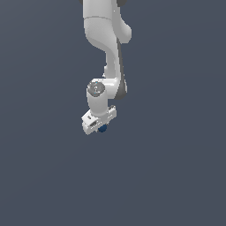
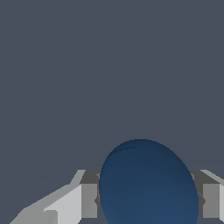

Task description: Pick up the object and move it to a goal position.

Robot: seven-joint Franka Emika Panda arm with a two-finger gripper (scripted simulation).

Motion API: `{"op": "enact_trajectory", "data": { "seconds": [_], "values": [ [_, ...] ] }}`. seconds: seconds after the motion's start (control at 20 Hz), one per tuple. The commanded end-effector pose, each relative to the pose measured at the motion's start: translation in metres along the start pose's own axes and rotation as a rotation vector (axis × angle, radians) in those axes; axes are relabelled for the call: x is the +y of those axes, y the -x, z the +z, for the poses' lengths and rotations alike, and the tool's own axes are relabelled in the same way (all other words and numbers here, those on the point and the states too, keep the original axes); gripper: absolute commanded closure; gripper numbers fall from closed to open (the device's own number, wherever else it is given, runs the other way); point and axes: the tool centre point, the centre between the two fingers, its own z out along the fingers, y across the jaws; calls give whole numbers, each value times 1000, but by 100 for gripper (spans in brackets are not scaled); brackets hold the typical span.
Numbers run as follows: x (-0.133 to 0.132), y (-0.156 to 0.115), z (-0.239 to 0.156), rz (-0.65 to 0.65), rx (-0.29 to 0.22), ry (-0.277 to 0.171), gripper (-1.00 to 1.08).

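Between the fingers (image 2: 87, 200) of the gripper (image 1: 99, 125), one ball (image 2: 148, 183), pinched and carried.
Smooth and round, it could squirt out if the arm swings fast or the grip is off-centre; contact looks snug, though the wrist view crops it. Count: one ball, one gripper, two fingers; no goal marker visible.

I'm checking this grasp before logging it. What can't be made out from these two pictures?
- Exterior view: the ball is mostly hidden behind the gripper; only a small blue patch shows.
- Exterior view: the fingers are too small to make out.
- Wrist view: the bottom of the ball is cut off by the picture's edge.
- Wrist view: the fingers are partly behind the ball, so contact can't be confirmed.
- No goal marker shows in either view.
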Motion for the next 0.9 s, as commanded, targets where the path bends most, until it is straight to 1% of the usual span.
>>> {"op": "enact_trajectory", "data": {
  "seconds": [0.0, 0.2, 0.4, 0.85],
  "values": [
    [0, -3, -6, 0, 1, 1, 108],
    [-3, -10, -23, 0, 1, 1, 108],
    [-6, -22, -48, -1, 1, 1, 108],
    [-18, -60, -133, -2, 1, 1, 108]
  ]
}}
